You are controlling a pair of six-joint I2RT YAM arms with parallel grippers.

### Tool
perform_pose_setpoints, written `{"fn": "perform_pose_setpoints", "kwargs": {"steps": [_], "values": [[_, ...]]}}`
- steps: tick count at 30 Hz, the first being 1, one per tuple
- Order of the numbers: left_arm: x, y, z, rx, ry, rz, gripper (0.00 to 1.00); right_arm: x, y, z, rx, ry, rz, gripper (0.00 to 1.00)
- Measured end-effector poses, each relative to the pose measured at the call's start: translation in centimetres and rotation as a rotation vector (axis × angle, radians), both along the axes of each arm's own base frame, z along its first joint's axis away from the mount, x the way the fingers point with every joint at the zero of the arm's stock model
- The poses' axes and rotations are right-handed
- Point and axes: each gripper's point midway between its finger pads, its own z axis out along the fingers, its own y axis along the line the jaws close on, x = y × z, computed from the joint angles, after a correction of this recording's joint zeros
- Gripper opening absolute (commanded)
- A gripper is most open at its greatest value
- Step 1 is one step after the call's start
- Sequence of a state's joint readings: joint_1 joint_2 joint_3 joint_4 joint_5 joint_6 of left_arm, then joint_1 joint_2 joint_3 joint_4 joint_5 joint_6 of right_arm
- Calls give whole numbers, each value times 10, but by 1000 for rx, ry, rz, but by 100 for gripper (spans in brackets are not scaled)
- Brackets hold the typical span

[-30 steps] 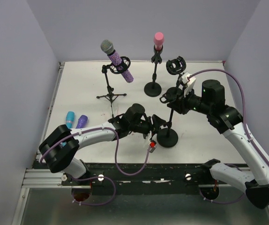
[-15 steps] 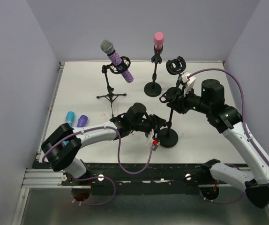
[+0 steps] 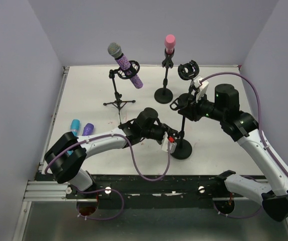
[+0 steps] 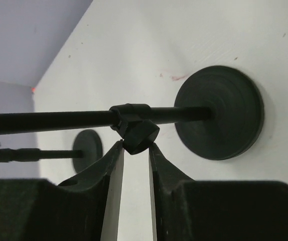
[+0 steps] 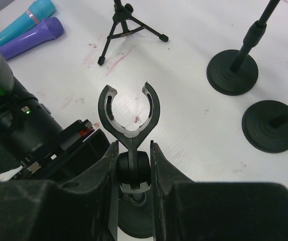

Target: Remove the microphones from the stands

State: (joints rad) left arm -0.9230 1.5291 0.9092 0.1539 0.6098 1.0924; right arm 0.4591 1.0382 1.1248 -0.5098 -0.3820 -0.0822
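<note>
Firmly, the left gripper [image 4: 135,145] pinches the black clamp knob [image 4: 140,134] on the black round-based stand [image 4: 218,111]; the right gripper [image 5: 134,145] clamps that stand's empty black U-shaped clip [image 5: 129,134]. At eleven o'clock, the purple glittery microphone [image 3: 125,63] sits tilted in a black tripod stand [image 3: 118,100].

a white table [image 3: 84,95] carries four microphone stands: a tripod stand [image 3: 118,103] at far left, a round-based stand [image 3: 163,95] at far centre, a second round-based stand [image 5: 272,125] to the right of it, and the nearest stand [image 3: 181,148] on its round base toward the front edge. a teal microphone [image 3: 75,125] and a purple microphone [image 3: 87,129] lie side by side at near left. reddish smudges [image 5: 116,55] mark the surface by the tripod's feet.
</note>
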Motion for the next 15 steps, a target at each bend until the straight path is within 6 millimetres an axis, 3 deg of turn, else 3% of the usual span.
{"fn": "perform_pose_setpoints", "kwargs": {"steps": [4, 7, 10, 12, 14, 15], "values": [[-9, 0, -1, -7, 183, 45, 0, 1, 1, -1, 3, 11, -3, 1], [-11, 1, -1, -12, 286, 88, 8, 1, 1, -1, 4, 13, -4, 1], [-11, 1, -1, -20, 361, 123, 37, 1, 1, -1, 7, 16, -6, 1], [-11, 2, -1, -24, 398, 144, 49, 1, 1, -1, 10, 17, -7, 1], [-7, 1, 1, -35, 411, 175, 67, 1, 2, -1, 12, 18, -9, 1], [-5, 1, 2, -42, 408, 186, 68, 2, 2, -1, 15, 19, -10, 1]]}}
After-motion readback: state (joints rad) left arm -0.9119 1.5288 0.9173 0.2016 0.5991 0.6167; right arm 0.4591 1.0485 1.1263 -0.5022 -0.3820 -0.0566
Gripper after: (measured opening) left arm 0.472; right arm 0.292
